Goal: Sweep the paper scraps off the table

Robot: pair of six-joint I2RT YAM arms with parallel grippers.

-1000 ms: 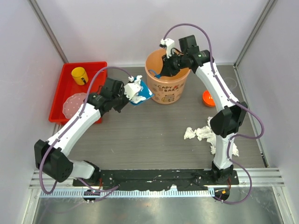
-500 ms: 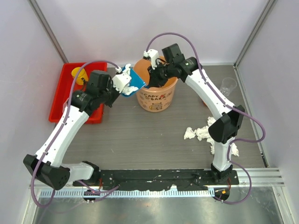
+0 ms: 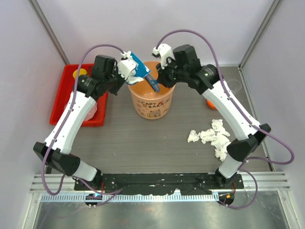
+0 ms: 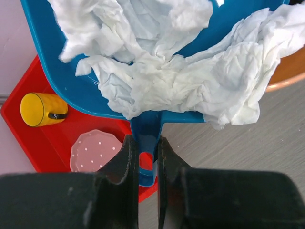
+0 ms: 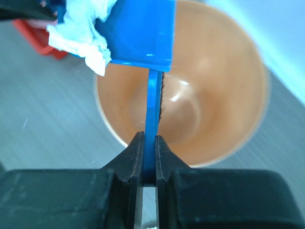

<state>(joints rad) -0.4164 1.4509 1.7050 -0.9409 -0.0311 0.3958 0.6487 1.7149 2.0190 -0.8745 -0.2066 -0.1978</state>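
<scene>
Your grey wood-grain table point(image 3: 143, 138) has white walls point(image 3: 143, 28) round it, paper scraps point(image 3: 209, 136) lying right; left gripper point(image 4: 143, 148) clamps dustpan point(image 4: 71, 81), right gripper point(image 5: 148, 143) clamps brush point(image 5: 152, 95).

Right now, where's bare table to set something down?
Bare: the table stretch between orange bucket and the arm bases, left of the paper scraps. Crowded: over the bucket, with dustpan and brush; the red tray.

light: bright, even, diffuse; from above
shadows: faint, soft-edged under arms on the table point(image 3: 143, 138)
glare: small hotspots inside orange bucket point(image 5: 219, 86); sheen on blue dustpan point(image 4: 43, 33)
exposure: paper scraps point(image 4: 190, 81) near clipping, creases readable; left gripper point(image 4: 144, 143) and right gripper point(image 5: 149, 143) bodies crushed black
focus: top view sharp; right wrist: blue brush point(image 5: 152, 95) crisp, background soft
edges: top view frame posts point(image 3: 49, 33) splay outward
</scene>
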